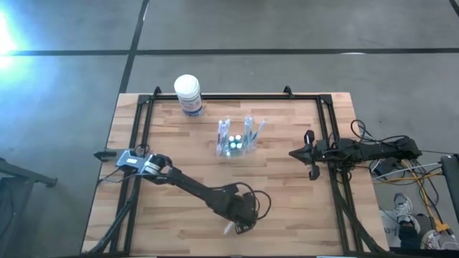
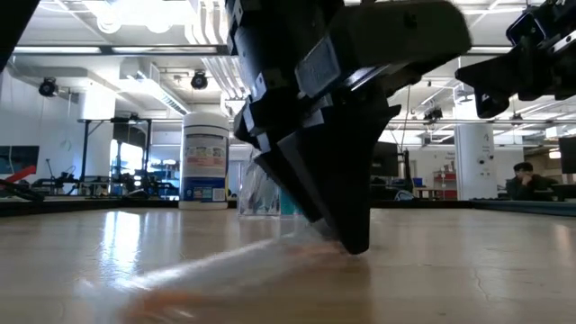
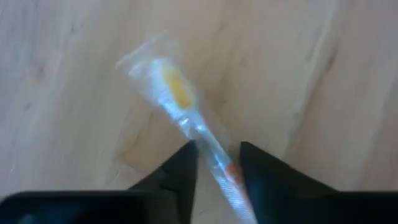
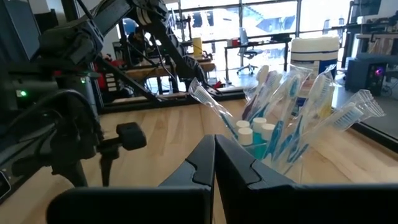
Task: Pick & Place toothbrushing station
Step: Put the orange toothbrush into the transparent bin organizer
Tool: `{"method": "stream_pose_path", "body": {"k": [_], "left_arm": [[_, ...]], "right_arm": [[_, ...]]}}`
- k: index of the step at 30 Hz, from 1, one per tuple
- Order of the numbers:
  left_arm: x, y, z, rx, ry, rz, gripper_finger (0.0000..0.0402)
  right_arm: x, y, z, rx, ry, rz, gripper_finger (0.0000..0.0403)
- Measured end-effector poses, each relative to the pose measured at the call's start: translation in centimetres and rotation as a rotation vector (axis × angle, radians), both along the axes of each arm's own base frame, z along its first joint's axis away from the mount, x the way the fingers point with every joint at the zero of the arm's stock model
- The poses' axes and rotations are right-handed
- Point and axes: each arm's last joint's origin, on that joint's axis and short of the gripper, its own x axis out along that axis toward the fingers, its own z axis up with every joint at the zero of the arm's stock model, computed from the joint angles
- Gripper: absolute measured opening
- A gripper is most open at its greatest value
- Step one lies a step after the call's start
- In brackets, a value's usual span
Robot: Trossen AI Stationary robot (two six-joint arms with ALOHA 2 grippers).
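A toothbrush in a clear wrapper (image 3: 177, 93), with a yellow-orange head, lies flat on the wooden table near its front edge (image 1: 228, 230). My left gripper (image 3: 217, 165) points down over it, closing on its handle; the low view shows the fingertips (image 2: 353, 241) down at the table. The toothbrushing station (image 1: 235, 141), a clear holder with several wrapped toothbrushes and small tubes, stands at the table's middle far part (image 4: 280, 143). My right gripper (image 1: 294, 153) is shut and empty, to the right of the station. My left gripper has the wrapped toothbrush's handle (image 3: 214, 158) between its two fingers, not yet gripped, some way back from the head. The fingers come from above, pointing down, and lie across the handle. The toothbrush lies flat on the table, its head end (image 3: 168, 81) sticking out past the fingers.
A white tub with a blue label (image 1: 188, 93) stands at the far edge, left of the station. Black frame rails (image 1: 140, 136) run along the table's sides and far edge. Cables (image 1: 409, 172) lie off the right edge. A person (image 2: 524, 180) sits far behind.
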Motion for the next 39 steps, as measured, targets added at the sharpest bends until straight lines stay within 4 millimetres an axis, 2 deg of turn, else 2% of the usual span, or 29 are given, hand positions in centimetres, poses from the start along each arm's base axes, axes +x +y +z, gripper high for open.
{"method": "stream_pose_path", "body": {"k": [6,11,14,16,18,21,23,26,29,31,33,35,39], "left_arm": [[0.3,-0.1,0.9,0.010,-0.020,-0.084,0.0015],[0.2,-0.2,2.2,0.026,-0.043,-0.170,0.0008],[-0.3,-0.4,4.7,0.060,-0.106,-0.239,0.0004],[-1.1,-0.5,7.3,0.108,-0.184,-0.285,0.0005],[-2.5,-0.6,10.6,0.173,-0.267,-0.322,0.0004],[-5.8,0.1,15.8,0.292,-0.394,-0.320,0.0003],[-8.9,1.3,18.7,0.375,-0.468,-0.250,0.0003],[-14.0,3.5,21.4,0.463,-0.584,-0.173,0.0002],[-18.3,5.0,21.4,0.460,-0.781,-0.219,0.0002],[-20.3,6.0,20.1,0.410,-0.979,-0.309,0.0001],[-22.1,7.5,18.3,0.391,-1.177,-0.364,0.0001],[-23.8,9.4,16.1,0.395,-1.309,-0.337,0.0001],[-26.5,13.3,11.7,0.397,-1.383,-0.233,0.0001]], "right_arm": [[0.0,0.0,0.0,0.000,0.004,0.000,0.0008],[0.0,0.0,0.0,0.001,0.005,0.000,0.0008],[0.0,0.0,-0.1,0.007,0.006,0.000,0.0008],[0.1,0.0,-0.1,0.018,0.008,0.002,0.0008],[0.1,0.0,-0.1,0.027,0.014,0.004,0.0008],[0.1,0.0,-0.2,0.027,0.022,0.006,0.0008],[0.2,0.0,-0.2,0.027,0.025,0.007,0.0008],[0.2,0.0,-0.2,0.028,0.022,0.007,0.0008],[0.2,0.0,-0.2,0.044,0.020,0.008,0.0008],[0.2,0.0,-0.1,0.043,0.013,0.008,0.0008],[0.2,0.0,0.0,0.031,0.004,0.008,0.0008],[0.2,0.0,0.1,0.032,-0.008,0.009,0.0008],[0.1,0.0,0.2,0.062,-0.018,0.011,0.0008]]}}
